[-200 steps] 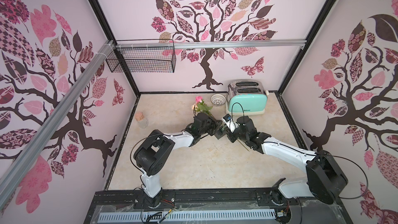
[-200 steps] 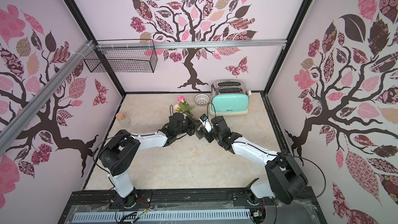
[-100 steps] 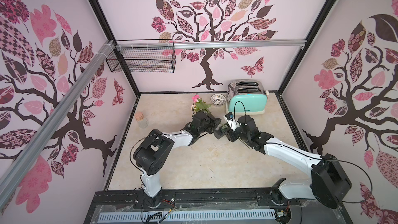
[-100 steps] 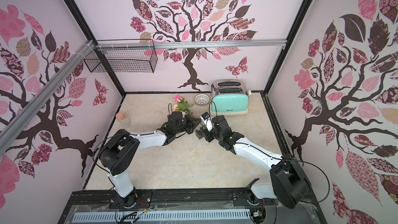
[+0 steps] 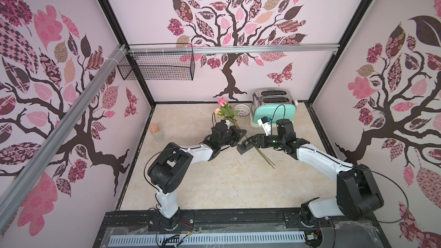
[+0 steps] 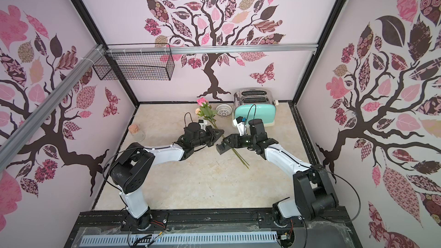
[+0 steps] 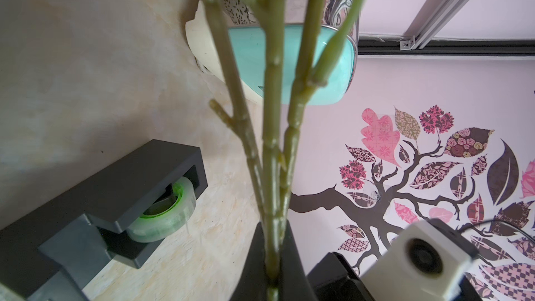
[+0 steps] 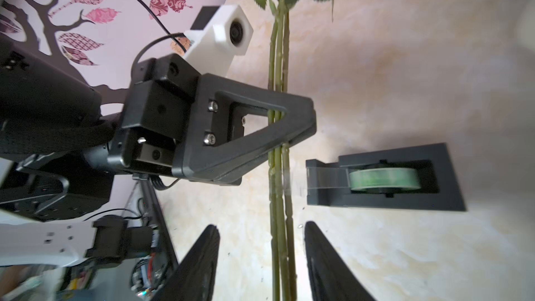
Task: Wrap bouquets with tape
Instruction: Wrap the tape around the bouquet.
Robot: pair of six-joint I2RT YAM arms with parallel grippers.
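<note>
Pink-peach bouquet (image 5: 226, 113) on thin green stems (image 8: 279, 212).

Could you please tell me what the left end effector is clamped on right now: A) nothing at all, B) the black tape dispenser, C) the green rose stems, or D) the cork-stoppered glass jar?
C: in the right wrist view the left end effector is closed on the thin green rose stems, and the black wedge-shaped tape dispenser lies apart from it.

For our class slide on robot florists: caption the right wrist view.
Stems clamped in the left gripper, open right gripper straddling them, tape beside.
</note>
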